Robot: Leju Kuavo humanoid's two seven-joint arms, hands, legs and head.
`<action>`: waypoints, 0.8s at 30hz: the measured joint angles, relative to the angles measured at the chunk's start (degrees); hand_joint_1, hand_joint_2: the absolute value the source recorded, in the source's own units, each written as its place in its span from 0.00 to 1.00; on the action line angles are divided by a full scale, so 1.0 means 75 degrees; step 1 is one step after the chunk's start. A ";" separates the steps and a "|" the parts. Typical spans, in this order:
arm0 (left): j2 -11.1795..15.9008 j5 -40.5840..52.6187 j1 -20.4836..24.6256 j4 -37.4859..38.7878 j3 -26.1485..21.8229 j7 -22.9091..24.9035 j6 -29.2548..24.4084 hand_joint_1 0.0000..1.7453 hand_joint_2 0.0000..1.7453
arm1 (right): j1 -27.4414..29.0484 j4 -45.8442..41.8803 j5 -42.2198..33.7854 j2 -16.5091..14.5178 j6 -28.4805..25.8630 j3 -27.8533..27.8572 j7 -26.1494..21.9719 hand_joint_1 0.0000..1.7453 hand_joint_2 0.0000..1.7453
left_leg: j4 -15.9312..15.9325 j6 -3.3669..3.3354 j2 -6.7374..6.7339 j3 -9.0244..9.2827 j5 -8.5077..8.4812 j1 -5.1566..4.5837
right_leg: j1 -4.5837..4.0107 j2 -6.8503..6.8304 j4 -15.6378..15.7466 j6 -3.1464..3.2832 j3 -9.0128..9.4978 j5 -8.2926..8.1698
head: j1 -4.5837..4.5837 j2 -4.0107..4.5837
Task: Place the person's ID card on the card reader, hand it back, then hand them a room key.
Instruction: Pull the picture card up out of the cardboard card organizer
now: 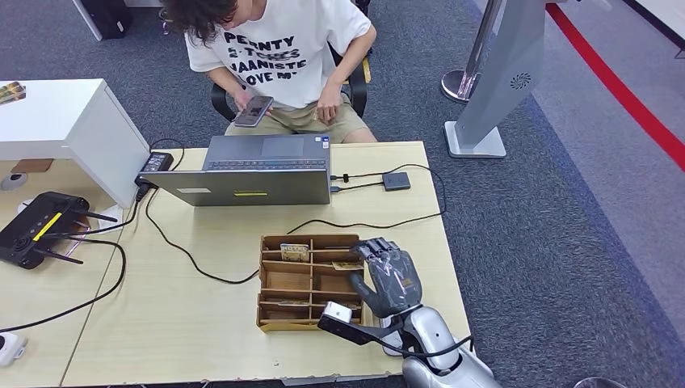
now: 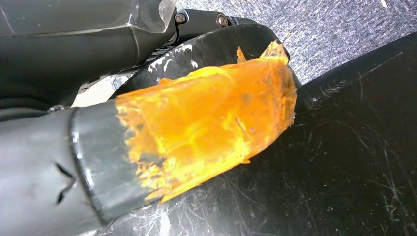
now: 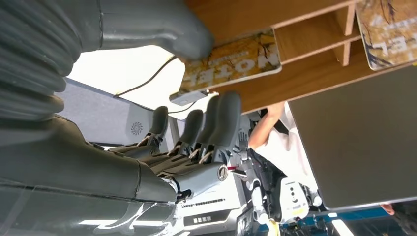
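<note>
Reaching over right edge of brown wooden compartment tray, right hand is open around yellow patterned room key card, not yet pinching it. Second matching card lies in compartment beyond hand, toward grey laptop. Right wrist view shows printed lettering on card. Left hand state: cannot tell.

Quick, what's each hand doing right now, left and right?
Left hand: cannot be told.
Right hand: reaching with open fingers to grasp a hotel key card at the wooden organizer.
</note>
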State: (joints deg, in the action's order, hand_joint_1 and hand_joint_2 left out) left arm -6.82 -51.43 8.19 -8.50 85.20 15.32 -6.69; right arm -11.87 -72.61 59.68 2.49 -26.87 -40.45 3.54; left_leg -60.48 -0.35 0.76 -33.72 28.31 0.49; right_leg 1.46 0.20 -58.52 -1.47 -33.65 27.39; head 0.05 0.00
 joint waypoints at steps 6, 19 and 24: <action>0.0000 -0.0002 0.0001 0.0000 0.0002 0.0000 0.0000 0.00 0.00 | 0.0002 0.0165 0.0054 -0.0002 0.0064 0.0039 0.0000 0.87 1.00 | 0.0000 0.0000 0.0000 0.0000 0.0000 0.0000 | 0.0000 0.0000 0.0000 0.0000 0.0000 0.0000 | 0.0000 0.0000; -0.0001 0.0000 0.0004 0.0000 0.0007 0.0017 0.0001 0.00 0.00 | 0.0004 0.0289 0.0078 -0.0030 0.0139 0.0138 0.0000 1.00 1.00 | 0.0000 0.0000 -0.0001 0.0003 0.0000 0.0000 | 0.0000 0.0000 0.0000 0.0000 0.0001 0.0000 | 0.0000 0.0000; -0.0003 -0.0040 0.0003 0.0000 0.0012 0.0023 -0.0002 0.00 0.00 | 0.0035 0.0222 0.0053 -0.0054 0.0050 0.0213 -0.0066 1.00 1.00 | 0.0000 0.0000 0.0000 0.0002 0.0000 0.0000 | 0.0000 0.0000 0.0000 0.0000 0.0001 0.0000 | 0.0000 0.0000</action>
State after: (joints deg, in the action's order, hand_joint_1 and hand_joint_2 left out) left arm -6.84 -51.73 8.21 -8.50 85.29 15.49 -6.70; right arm -11.61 -70.95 60.08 2.09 -26.49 -38.85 3.05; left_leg -60.48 -0.35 0.76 -33.70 28.31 0.49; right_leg 1.46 0.20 -58.52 -1.47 -33.65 27.39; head 0.05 0.00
